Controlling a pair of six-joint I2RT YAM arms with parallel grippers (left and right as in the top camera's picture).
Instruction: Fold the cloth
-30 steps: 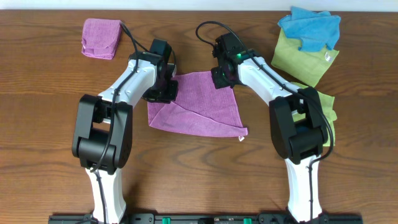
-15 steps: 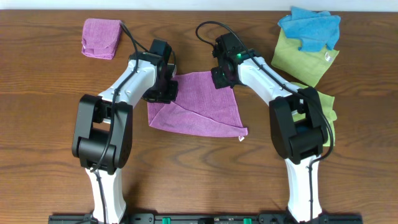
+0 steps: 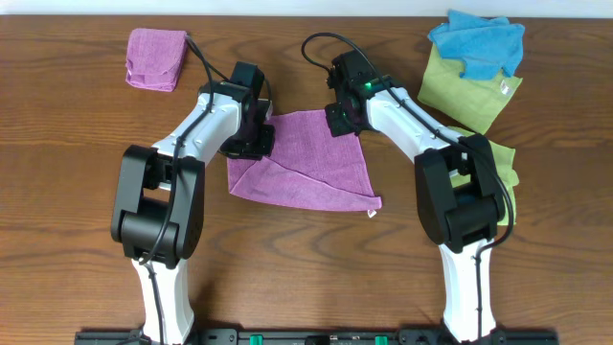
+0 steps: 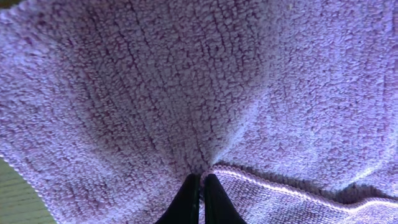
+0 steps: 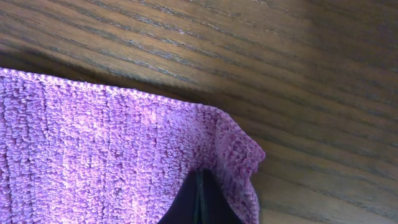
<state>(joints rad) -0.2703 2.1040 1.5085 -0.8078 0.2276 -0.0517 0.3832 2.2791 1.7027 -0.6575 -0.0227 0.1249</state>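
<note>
Table (image 3: 77, 201): brown wood with the grain running left to right; it fills the overhead view.
Purple cloth (image 3: 306, 158): centre of the frame, spread on the wood as a lopsided four-sided shape, with a diagonal crease across its left part.
Tag (image 3: 370, 212): small and white, at the purple cloth's lower right corner.
Folded purple pad (image 3: 155, 59): upper left of the frame, well apart from the spread cloth.
Green cloth (image 3: 474, 96): upper right, folded flat and lying at an angle.
Blue cloth (image 3: 479, 43): crumpled in the upper right corner, overlapping the green cloth's upper edge.
Second green cloth (image 3: 505, 161): right edge, just below the first, partly hidden.
</note>
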